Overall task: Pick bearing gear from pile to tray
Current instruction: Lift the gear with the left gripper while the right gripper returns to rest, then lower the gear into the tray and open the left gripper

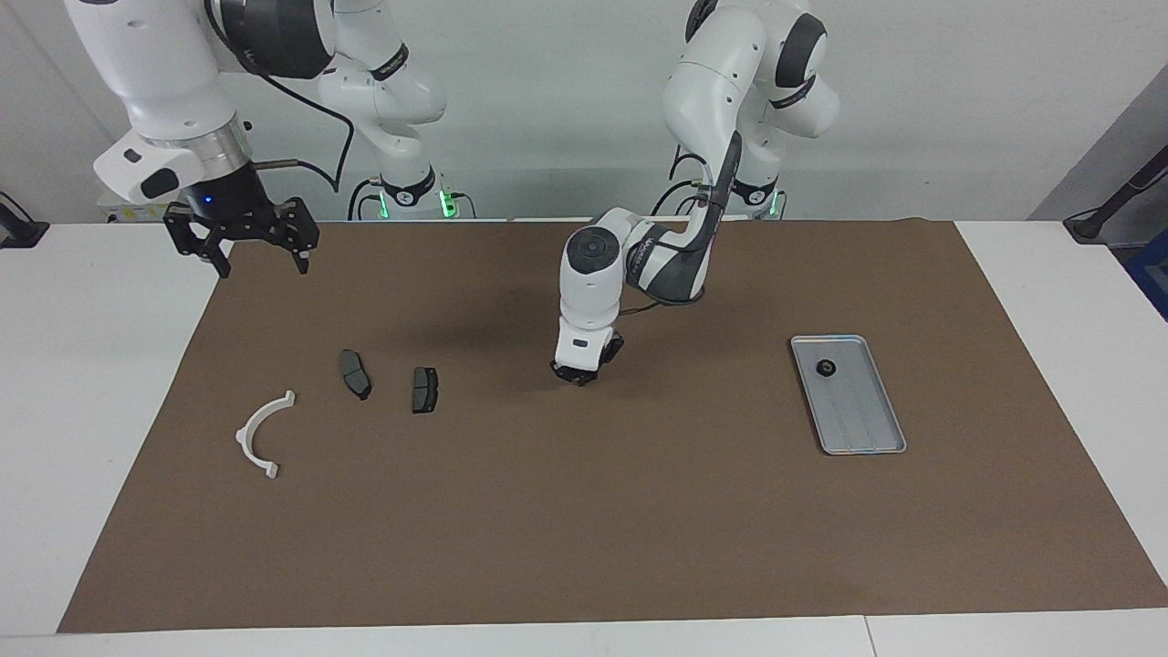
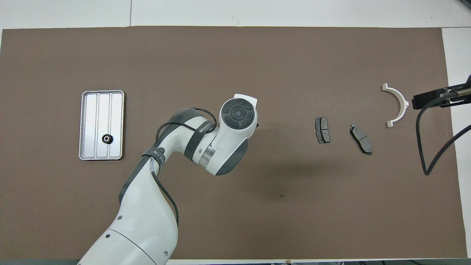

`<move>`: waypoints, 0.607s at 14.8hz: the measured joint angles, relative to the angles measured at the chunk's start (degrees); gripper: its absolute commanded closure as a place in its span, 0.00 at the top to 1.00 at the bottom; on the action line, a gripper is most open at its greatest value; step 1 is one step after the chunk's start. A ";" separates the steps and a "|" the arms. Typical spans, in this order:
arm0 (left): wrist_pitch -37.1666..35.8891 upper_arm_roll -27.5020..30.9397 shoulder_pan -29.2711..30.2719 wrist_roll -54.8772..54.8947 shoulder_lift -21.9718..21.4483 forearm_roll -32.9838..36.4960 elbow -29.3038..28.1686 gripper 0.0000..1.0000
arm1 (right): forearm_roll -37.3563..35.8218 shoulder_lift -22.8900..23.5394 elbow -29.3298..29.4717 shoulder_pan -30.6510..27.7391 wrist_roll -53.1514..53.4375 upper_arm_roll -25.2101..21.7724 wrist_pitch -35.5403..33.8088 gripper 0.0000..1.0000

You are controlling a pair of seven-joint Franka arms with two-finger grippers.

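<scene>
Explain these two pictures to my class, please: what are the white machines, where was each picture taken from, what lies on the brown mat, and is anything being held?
The white machines are two robot arms, each ending in a two-finger gripper. One picture looks across the table at the robots; the other looks down from above their end, so the sides are swapped between them.

The left gripper is down low at the middle of the brown mat; the arm hides it from above, and whether it holds anything cannot be told. The right gripper waits open and empty, raised over the mat's edge.

At the left arm's end lies a metal tray with one small black gear in it. Toward the right arm's end lie two dark plates and a white half-ring bracket, all apart from each other.
</scene>
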 measured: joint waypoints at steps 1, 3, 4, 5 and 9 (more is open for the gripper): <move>-0.03 0.09 0.01 0.00 -0.05 0.00 -0.03 0.00 | 0.57 -0.43 -0.07 0.08 0.00 -0.06 -0.76 1.00; -0.46 0.69 0.23 0.11 -0.66 0.00 -0.07 0.00 | 2.83 -1.04 -0.49 0.09 0.00 -0.65 -2.32 1.00; -1.47 0.99 0.71 0.58 -1.52 0.01 -0.09 0.00 | 3.28 -1.37 -1.02 0.09 0.00 -1.02 -2.72 1.00; -2.74 1.19 1.53 1.79 -2.65 0.01 -0.11 0.00 | 3.46 -1.69 -1.64 0.09 0.00 -1.25 -2.86 1.00; -8.17 1.55 7.99 9.53 -8.95 0.05 -1.75 0.00 | 3.54 -2.25 -2.78 0.09 0.00 -1.40 -2.87 1.00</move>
